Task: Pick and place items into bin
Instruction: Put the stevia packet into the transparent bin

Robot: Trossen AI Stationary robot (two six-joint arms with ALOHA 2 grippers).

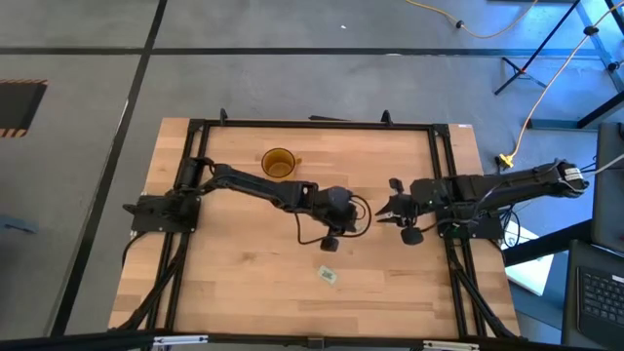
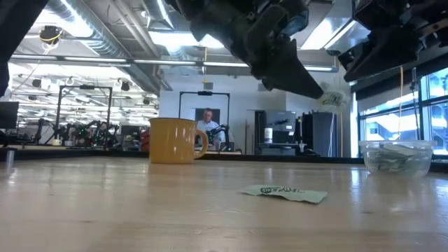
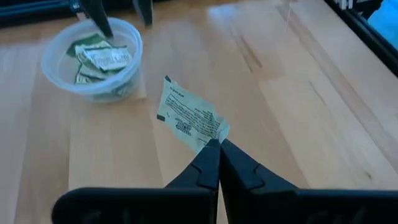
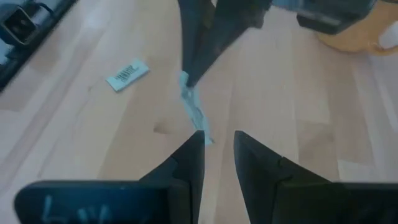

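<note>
One packet point(image 2: 285, 192) on wooden table point(image 2: 105, 210), workshop behind

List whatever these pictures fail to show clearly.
- High view: the bin is hidden under the right arm.
- Every view: print on the held packet and the loose packet is too small to read.
- Low view: right tool cut off by the top edge.
</note>
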